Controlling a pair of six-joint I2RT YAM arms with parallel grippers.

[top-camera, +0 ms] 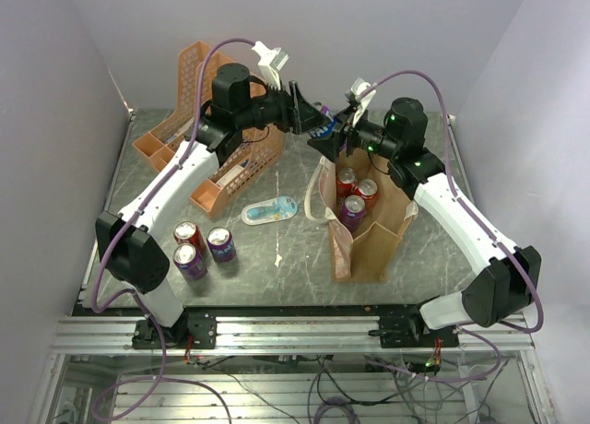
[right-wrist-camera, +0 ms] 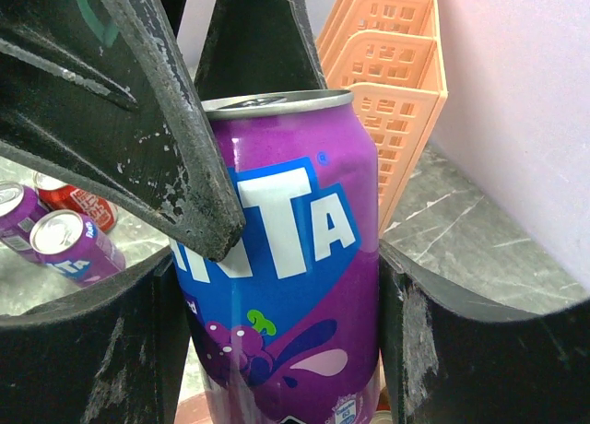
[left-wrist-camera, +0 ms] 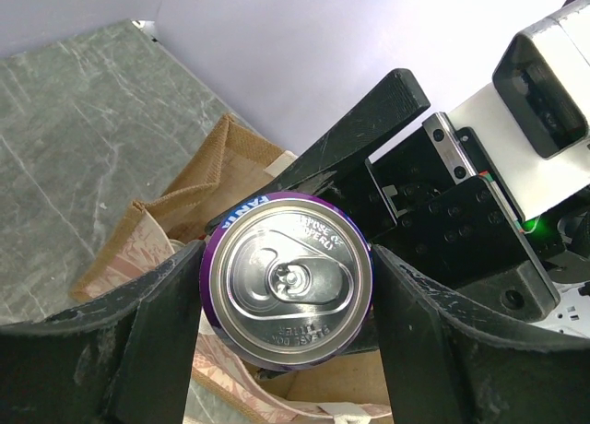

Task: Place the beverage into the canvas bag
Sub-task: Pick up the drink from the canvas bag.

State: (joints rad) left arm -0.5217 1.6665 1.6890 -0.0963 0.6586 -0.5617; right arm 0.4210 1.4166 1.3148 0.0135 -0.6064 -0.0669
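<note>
The beverage, a purple Fanta can (left-wrist-camera: 288, 278), is held tilted near the far end of the open canvas bag (top-camera: 369, 244). My left gripper (left-wrist-camera: 288, 290) reaches down over the can's top and is shut on it, its fingers (left-wrist-camera: 157, 332) pressed against opposite sides. My right gripper (right-wrist-camera: 277, 341) is shut on the same can (right-wrist-camera: 295, 258) from the side, lower on the body. In the top view the two grippers meet over the bag's far end, left gripper (top-camera: 312, 120) and right gripper (top-camera: 329, 140). The tan bag (left-wrist-camera: 212, 180) shows below the can, with three cans (top-camera: 353, 207) standing inside it.
Three more cans (top-camera: 198, 246) stand on the table near the left arm's base. An orange mesh organiser (top-camera: 184, 120) stands at the back left. A pale blue packet (top-camera: 269, 210) lies left of the bag. Walls enclose the table on three sides.
</note>
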